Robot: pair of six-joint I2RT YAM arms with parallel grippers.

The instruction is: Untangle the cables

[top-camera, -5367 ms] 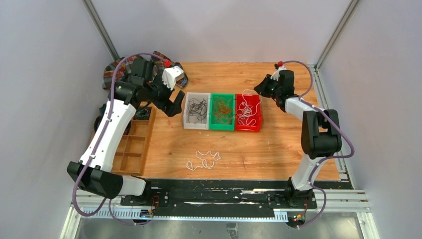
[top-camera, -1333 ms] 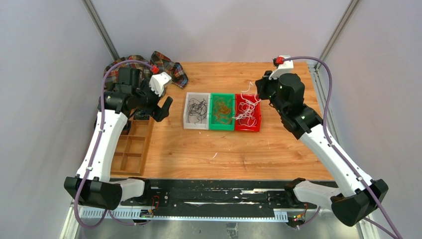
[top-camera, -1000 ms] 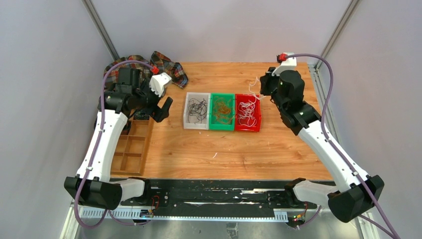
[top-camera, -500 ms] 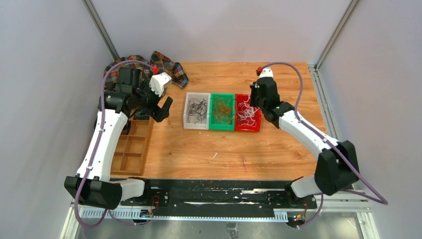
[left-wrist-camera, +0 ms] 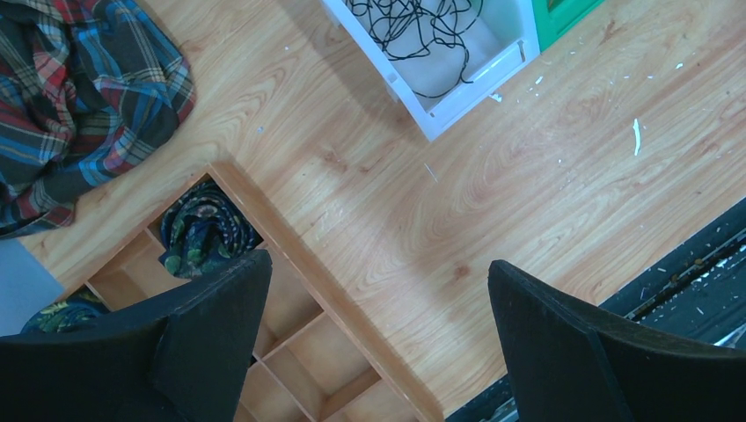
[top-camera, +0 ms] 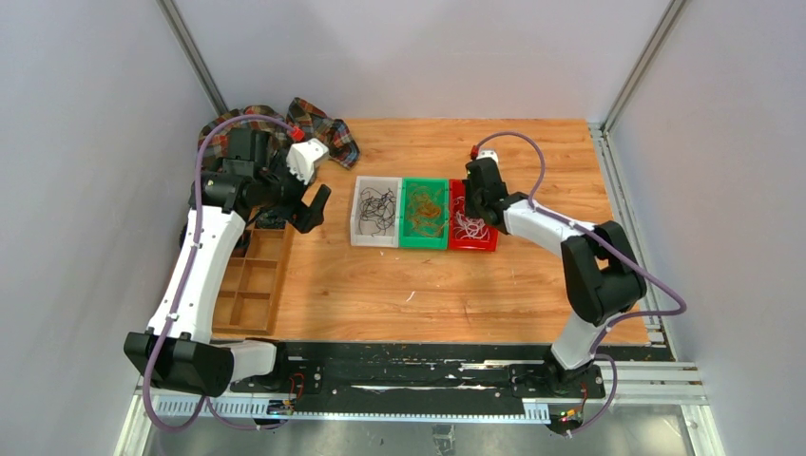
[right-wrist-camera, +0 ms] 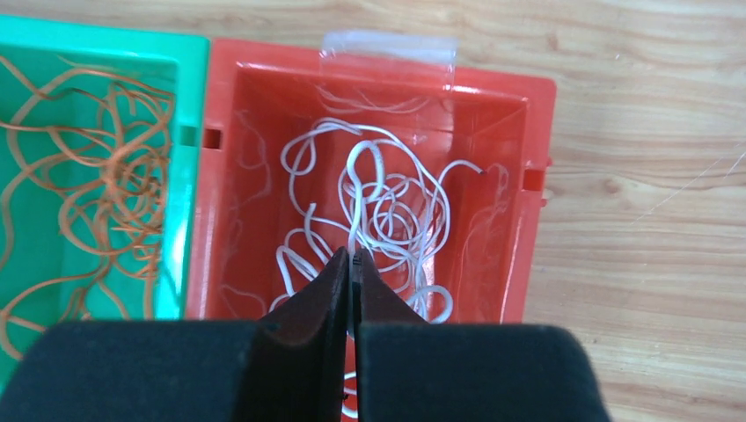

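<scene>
Three bins stand in a row mid-table. The white bin [top-camera: 359, 237] holds black cables [top-camera: 376, 211]. The green bin [top-camera: 407, 242] holds orange cables [top-camera: 425, 211]. The red bin [top-camera: 490, 242] holds white cables [top-camera: 469, 226]. My right gripper [top-camera: 477, 204] hangs over the red bin. In the right wrist view, the right gripper [right-wrist-camera: 353, 255] is shut on a strand of the white cables [right-wrist-camera: 387, 207], which coil inside the red bin [right-wrist-camera: 264, 54]. My left gripper [top-camera: 314, 204] is open and empty, left of the white bin; the left gripper [left-wrist-camera: 378, 264] is above bare wood.
A wooden compartment tray [top-camera: 252, 280] lies at the left edge, with a dark coiled roll [left-wrist-camera: 207, 233] in one cell. A plaid cloth [top-camera: 318, 128] lies at the back left. A small white scrap [top-camera: 411, 296] lies on the table in front of the bins.
The right gripper moved from the back edge of the red bin to low over it, and the white cable hanging from it has gone down into the bin. The left arm moved slightly left.
</scene>
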